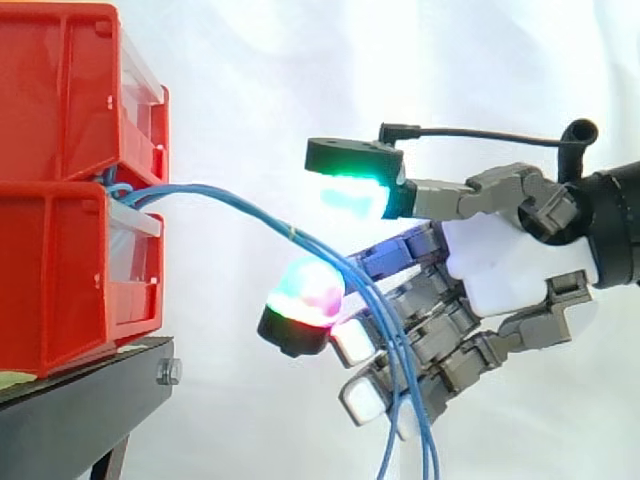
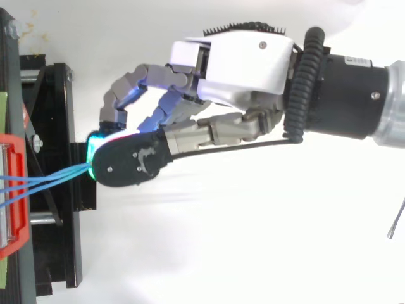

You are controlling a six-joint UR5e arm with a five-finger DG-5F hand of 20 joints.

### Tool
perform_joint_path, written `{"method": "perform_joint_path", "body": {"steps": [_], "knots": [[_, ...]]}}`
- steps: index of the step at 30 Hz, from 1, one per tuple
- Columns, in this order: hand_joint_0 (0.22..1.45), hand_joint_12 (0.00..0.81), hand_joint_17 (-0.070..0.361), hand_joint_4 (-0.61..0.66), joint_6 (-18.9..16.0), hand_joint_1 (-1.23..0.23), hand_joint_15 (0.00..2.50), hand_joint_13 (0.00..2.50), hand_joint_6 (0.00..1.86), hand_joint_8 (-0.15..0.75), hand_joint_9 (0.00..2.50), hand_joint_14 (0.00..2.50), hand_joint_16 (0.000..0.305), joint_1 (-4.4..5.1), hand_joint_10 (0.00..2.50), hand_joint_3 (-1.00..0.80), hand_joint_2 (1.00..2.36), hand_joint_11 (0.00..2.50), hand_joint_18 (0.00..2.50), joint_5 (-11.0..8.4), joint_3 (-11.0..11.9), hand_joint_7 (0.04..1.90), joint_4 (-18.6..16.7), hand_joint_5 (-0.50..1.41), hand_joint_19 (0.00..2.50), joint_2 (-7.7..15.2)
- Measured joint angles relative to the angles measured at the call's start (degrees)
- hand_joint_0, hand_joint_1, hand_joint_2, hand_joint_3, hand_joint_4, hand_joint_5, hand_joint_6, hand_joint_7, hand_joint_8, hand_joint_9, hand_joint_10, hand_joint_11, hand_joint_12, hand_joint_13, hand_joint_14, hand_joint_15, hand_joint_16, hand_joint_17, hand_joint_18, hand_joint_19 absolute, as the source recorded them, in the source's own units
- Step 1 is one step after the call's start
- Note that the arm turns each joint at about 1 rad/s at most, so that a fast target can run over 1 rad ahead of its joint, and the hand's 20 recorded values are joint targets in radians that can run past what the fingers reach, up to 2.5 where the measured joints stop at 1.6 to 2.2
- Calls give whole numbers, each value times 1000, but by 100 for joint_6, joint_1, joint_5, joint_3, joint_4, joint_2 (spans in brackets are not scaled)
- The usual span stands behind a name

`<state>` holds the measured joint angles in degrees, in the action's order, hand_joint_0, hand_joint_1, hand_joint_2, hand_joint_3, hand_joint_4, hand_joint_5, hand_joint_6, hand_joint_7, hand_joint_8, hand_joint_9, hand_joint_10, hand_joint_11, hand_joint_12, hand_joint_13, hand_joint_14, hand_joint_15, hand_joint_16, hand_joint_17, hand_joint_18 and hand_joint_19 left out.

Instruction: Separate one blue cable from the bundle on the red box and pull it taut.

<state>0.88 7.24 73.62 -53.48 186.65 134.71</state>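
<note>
Hand [image 1: 500,265] pose: comes in level from right edge in side view, palm upright, fingers pointing left toward red bins [image 1: 60,150]. Spread wide top to bottom, no pinch on anything visible. Topmost finger straight out, green pad [image 1: 355,195] highest and clear of everything. Next one down angled lower, magenta-cyan pad [image 1: 303,300] nearest the bins. White pads [image 1: 352,345] below that, stepped back toward the palm. In top view, hand [image 2: 240,60] has its fingers bent in an arc, fingertips reaching over edge of black stand [image 2: 54,253], dark back of uppermost fingertip covering the rest.

Blue cables [image 1: 240,210]: exit as a bundle from the gap between upper and lower bin, at the front face. Arc right and down, well below green pad, passing just above magenta-cyan pad. Cross in front of the lower fingers and hang slack past bottom of frame. Fan out slightly along the fingers; cannot tell whether one strand is caught apart from the others. In top view, blue cables [image 2: 50,180] run from red bin [image 2: 19,149] across the stand and vanish under the fingertip. White curtain [image 1: 250,80] behind.
</note>
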Motion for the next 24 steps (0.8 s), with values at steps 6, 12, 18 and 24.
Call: {"method": "perform_joint_path", "body": {"steps": [6, 12, 18, 24], "knots": [[472, 391, 110, 114, 49, -461, 580, 778, 776, 236, 939, 22, 49, -63, 15, -495, 1000, 524, 760, -8, -329, 808, -853, -144, 521, 2], [505, 371, 103, 99, 58, -536, 571, 773, 783, 228, 936, 22, 46, -57, 15, -437, 1004, 534, 743, -25, -336, 818, -1050, -143, 527, 1], [553, 358, 95, 88, 89, -691, 567, 779, 824, 214, 953, 23, 42, -30, 16, -376, 1009, 547, 743, -31, -253, 816, -959, -151, 521, -1], [559, 357, 93, 98, 112, -734, 577, 785, 837, 209, 953, 25, 41, -14, 16, -386, 1008, 556, 754, -40, -195, 808, -843, -156, 517, -5]]}}
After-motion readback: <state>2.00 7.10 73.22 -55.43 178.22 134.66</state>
